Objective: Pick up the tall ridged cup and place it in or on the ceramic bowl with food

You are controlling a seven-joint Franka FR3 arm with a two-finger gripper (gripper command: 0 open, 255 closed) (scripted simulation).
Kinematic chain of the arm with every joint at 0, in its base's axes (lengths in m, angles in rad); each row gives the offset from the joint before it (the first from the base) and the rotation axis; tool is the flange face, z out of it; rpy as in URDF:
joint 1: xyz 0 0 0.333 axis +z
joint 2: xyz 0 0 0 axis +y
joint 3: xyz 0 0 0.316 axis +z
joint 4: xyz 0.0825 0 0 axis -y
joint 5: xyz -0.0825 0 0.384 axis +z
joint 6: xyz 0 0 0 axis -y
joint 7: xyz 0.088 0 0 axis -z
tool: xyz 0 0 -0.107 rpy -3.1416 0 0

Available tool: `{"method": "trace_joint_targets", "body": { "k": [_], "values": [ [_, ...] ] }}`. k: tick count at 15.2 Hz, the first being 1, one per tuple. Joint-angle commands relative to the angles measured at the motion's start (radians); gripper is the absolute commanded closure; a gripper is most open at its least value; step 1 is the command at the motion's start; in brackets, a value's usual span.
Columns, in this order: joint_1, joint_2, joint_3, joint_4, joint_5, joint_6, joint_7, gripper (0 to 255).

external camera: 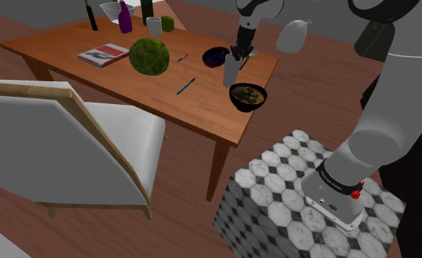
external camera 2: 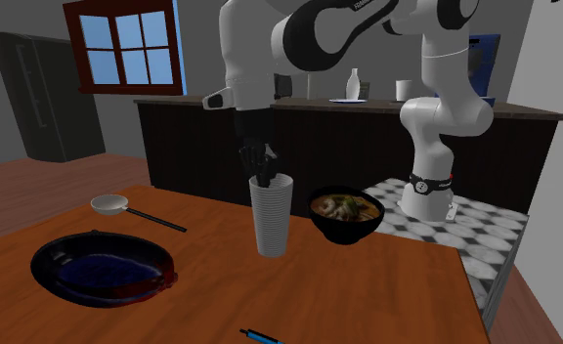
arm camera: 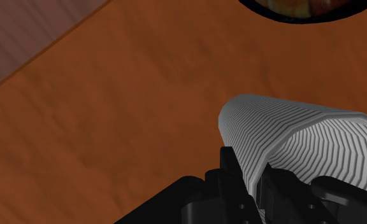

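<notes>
One tall ridged cup point(external camera 2: 271, 217), drawn pale grey, is seen standing upright on the desk point(external camera 2: 387, 293), a little in from the edge that faces the stand, with its base apparently resting on the wood. The pincer point(external camera 2: 264, 174) is set over the cup's rim from above. In the wrist view its fingers point(arm camera: 230, 172) are drawn nearly together with the cup's wall clasped between them, one outside and the other seemingly inside the mouth. The ceramic bowl with food point(external camera 2: 346, 217), black outside, is found just beside the cup at that same edge, and a narrow gap is kept between the two. A dark blue bowl point(external camera 2: 102, 269), a spoon point(external camera 2: 110, 204) and a pen point(external camera 2: 260, 336) are noted farther in across the desk and are not concerned.

The step in hand is judged to be the grasp, with no lift yet evident. A straight lift is called for next, high enough for the cup's base to clear the bowl's rim. A short carry toward the desk edge and a slow lowering onto the food would then be needed. A tall cup gripped by one wall may swing, so a steady pace is advised.
</notes>
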Motion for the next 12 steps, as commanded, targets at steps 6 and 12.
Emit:
{"method": "trace_joint_targets", "body": {
  "k": [6,12],
  "values": [
    [0.0,-0.028,-0.003,0.056,-0.008,-0.083,0.01,255],
    [0.0,-0.045,-0.004,0.113,-0.013,-0.157,0.018,255]
  ]
}}
